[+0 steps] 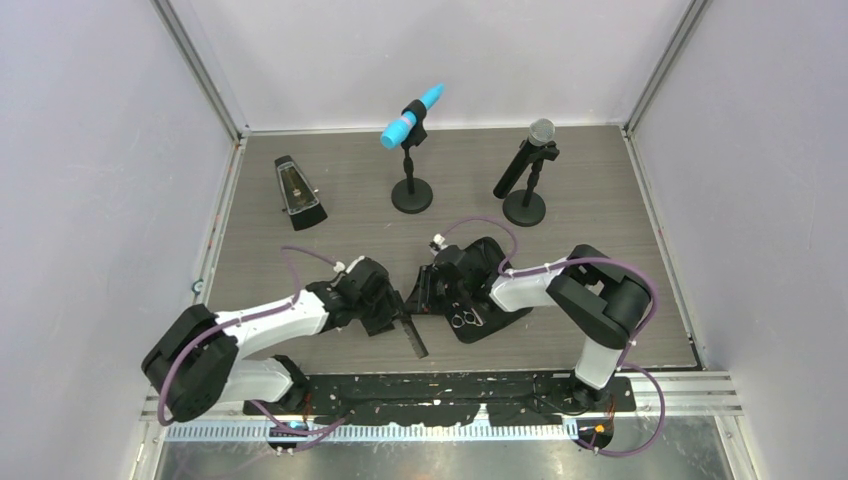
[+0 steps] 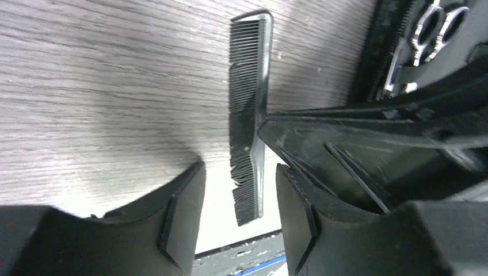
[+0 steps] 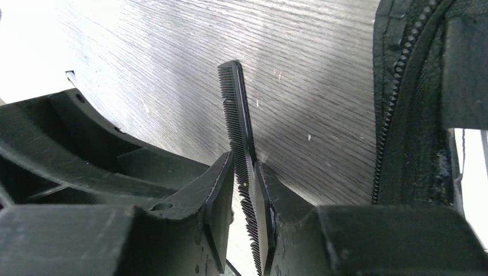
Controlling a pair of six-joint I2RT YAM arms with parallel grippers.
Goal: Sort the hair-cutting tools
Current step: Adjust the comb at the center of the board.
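Centrally, comb pinched between the narrow jaws of the right gripper, flanked without contact by the wider jaws of the left gripper, scissors laid in the case just right.

My counter is grey-brown wood grain. At the far left of it stands a black metronome. At mid-back is a round-footed stand holding a blue microphone, and right of it a second stand with a black one. Nearer me lies an open zip case. Whether the comb touches the wood, I cannot tell.
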